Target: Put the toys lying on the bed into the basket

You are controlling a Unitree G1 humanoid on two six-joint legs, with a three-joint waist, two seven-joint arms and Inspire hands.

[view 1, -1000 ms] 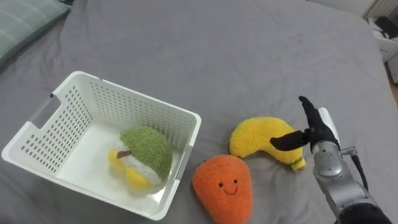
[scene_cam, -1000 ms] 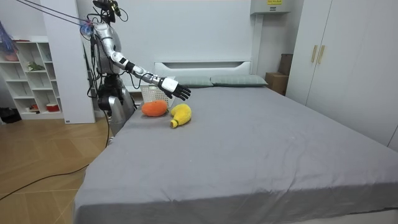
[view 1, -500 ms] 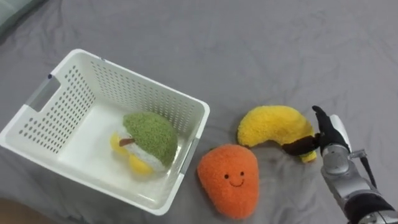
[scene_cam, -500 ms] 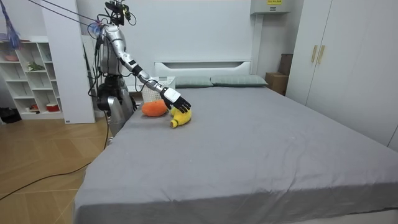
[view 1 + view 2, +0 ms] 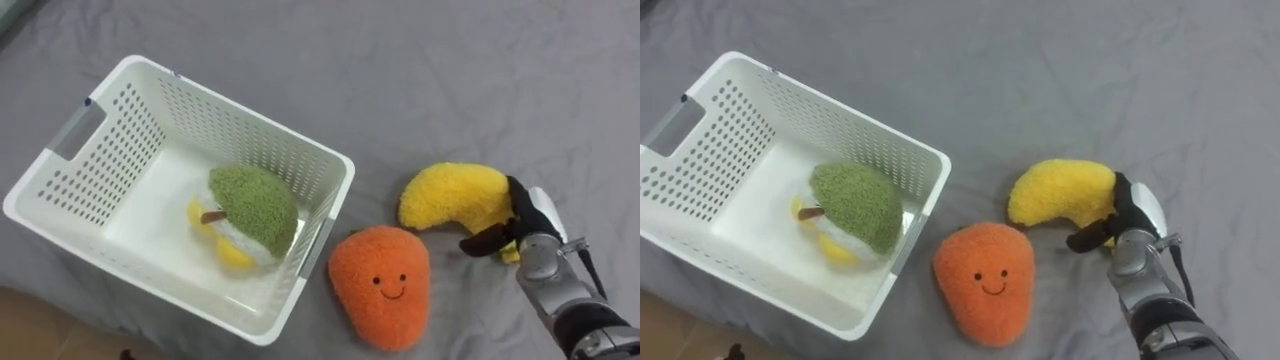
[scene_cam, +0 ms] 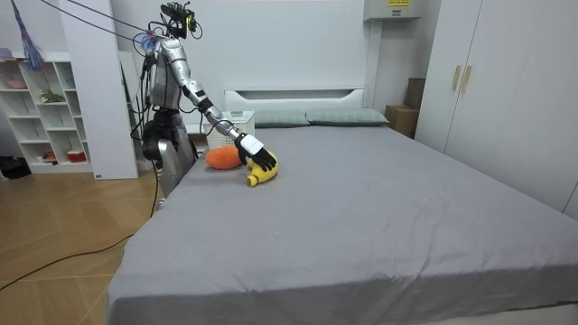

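A white perforated basket (image 5: 100,165) sits on the grey bed at the left, with a green and yellow plush toy (image 5: 255,205) inside it. Just right of the basket lies an orange plush toy with a smiling face (image 5: 382,285). Beyond it lies a yellow banana plush (image 5: 450,197). My right hand (image 5: 528,225) rests on the banana's right end, fingers over the top and thumb open at the front. In the room view I stand at the bed's corner with my right arm stretched down to the banana (image 6: 262,169).
The bed's near edge and wooden floor (image 5: 40,335) show at the lower left, close to the basket. Grey sheet spreads wide to the right and beyond. Pillows (image 6: 343,117) lie at the headboard; a shelf unit (image 6: 45,108) stands behind me.
My right hand has come down from above the banana onto its right end, and the fingers and thumb are still open about it. The head camera has shifted slightly.
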